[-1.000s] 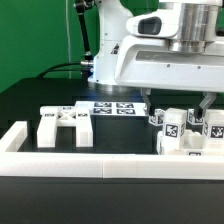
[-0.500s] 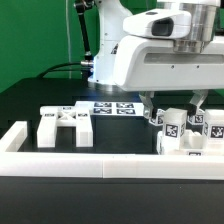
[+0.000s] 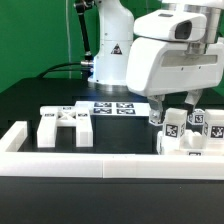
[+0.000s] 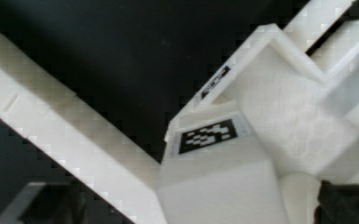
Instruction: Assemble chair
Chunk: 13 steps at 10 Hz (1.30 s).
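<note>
In the exterior view a flat white chair slab with cut-outs lies on the black table at the left. A cluster of white chair parts with square tags stands at the right. My gripper hangs just over that cluster, its dark fingers spread wide to either side of the upper tagged pieces. In the wrist view a tagged white chair part fills the space between the jaws, very close. The jaws look open; I cannot see them pressing on it.
The marker board lies flat behind the slab, at the foot of the robot base. A long white border rail runs along the table's front and turns up at the left; it crosses the wrist view diagonally.
The gripper has turned in place over the right cluster. The chair parts have not moved.
</note>
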Each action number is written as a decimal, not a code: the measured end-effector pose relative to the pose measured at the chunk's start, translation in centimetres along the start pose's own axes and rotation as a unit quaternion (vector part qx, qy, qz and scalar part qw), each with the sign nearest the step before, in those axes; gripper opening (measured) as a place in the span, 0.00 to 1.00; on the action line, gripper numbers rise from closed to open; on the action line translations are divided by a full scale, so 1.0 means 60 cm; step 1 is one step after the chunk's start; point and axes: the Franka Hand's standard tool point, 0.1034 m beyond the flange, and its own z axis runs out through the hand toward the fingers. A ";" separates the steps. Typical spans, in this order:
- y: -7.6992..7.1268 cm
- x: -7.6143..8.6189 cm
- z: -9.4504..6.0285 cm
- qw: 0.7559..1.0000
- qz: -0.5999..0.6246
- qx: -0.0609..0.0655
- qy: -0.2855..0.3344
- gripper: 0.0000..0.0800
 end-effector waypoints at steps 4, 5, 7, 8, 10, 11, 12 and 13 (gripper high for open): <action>0.002 -0.001 0.000 1.000 0.017 0.000 0.000 0.36; 0.002 -0.002 0.000 1.000 0.017 0.000 0.000 0.36; 0.002 -0.002 0.001 0.998 0.057 0.001 0.000 0.36; 0.002 -0.002 0.001 0.995 0.097 0.001 0.000 0.36; 0.002 -0.002 0.001 0.986 0.164 0.002 0.000 0.36; 0.003 -0.002 0.001 0.976 0.216 0.001 0.001 0.36; 0.003 -0.001 0.001 0.966 0.258 0.001 0.002 0.36; 0.005 -0.003 0.001 0.958 0.288 0.001 0.001 0.36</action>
